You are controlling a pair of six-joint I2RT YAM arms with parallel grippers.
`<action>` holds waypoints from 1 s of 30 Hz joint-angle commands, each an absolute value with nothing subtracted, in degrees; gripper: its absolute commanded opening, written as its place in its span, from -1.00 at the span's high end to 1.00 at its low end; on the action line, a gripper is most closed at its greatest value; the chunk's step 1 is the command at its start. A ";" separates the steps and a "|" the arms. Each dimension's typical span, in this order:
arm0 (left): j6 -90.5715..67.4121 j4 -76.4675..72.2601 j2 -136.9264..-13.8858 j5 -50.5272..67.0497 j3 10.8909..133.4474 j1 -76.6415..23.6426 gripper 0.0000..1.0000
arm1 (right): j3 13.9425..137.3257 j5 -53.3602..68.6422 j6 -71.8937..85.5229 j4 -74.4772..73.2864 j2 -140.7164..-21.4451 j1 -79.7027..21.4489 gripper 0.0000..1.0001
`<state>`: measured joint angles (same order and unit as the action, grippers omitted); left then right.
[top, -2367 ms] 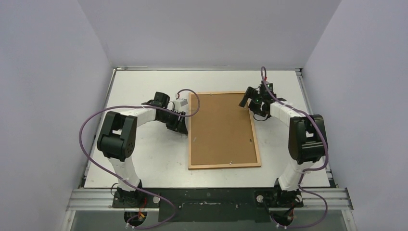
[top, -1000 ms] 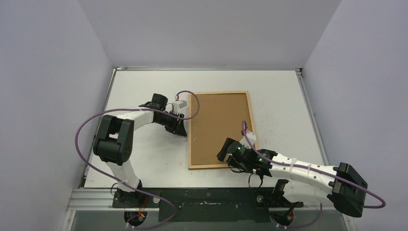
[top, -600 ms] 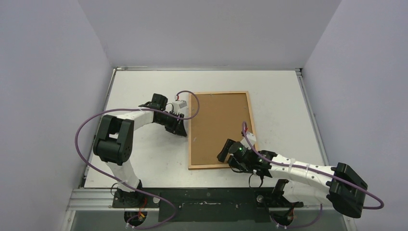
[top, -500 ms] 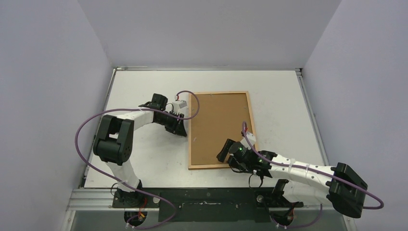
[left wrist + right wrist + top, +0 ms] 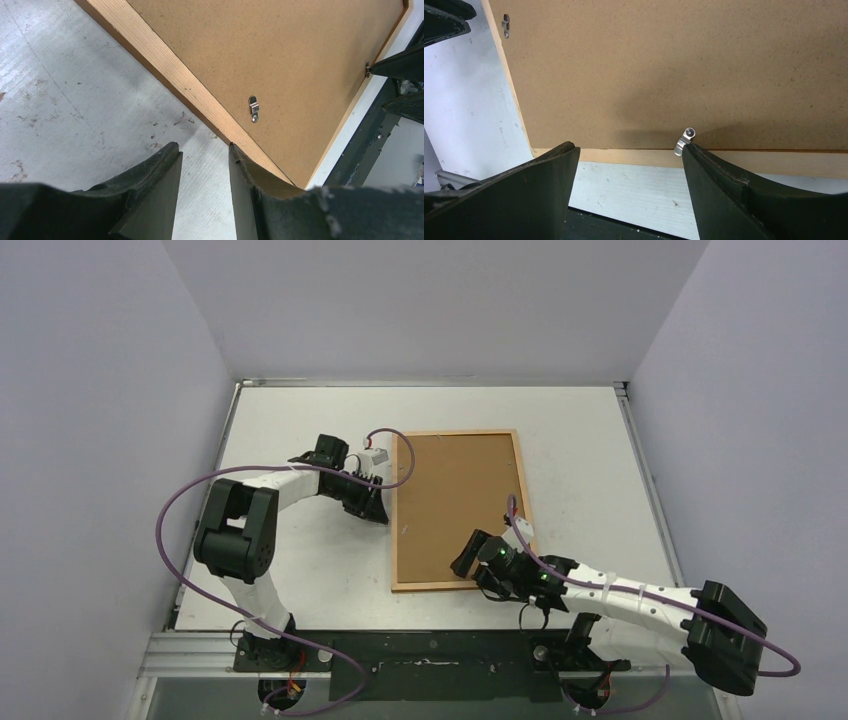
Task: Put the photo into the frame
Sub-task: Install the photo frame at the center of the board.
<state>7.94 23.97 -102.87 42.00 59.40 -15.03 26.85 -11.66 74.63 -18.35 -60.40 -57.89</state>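
"Where did the frame lie?"

"Flat in the middle of the table, back up, with its long sides running near to far. The brown backing sheet filled it, so the photo could not be seen in any view."

"And the left gripper?"

"It was down at the frame's left rail, just nearer than the middle. Its fingers stood a narrow gap apart, with only bare tabletop between them. The wrist view put one finger over the table and the other at the rail's outer edge. Whether that one touched the wood, I could not tell. A small metal side clip sat on the backing just inside that rail."

"What about the right gripper?"

"It was spread wide and held nothing, low over the frame's near rail. In its wrist view one fingertip was right against a near clip, which reached from the rail onto the backing."
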 commanded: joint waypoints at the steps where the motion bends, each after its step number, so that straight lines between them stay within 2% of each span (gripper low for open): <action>1: 7.98 23.73 -100.91 43.50 60.96 -15.03 0.24 | 25.83 -11.84 76.70 -18.54 -58.89 -58.86 -0.54; 30: 8.50 24.40 -101.33 43.94 61.38 -15.03 0.26 | 25.05 -14.07 77.78 -13.81 -61.36 -59.59 -0.53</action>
<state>7.94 24.21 -102.87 42.09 59.42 -15.03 25.71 -12.03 77.25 -16.29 -59.86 -59.29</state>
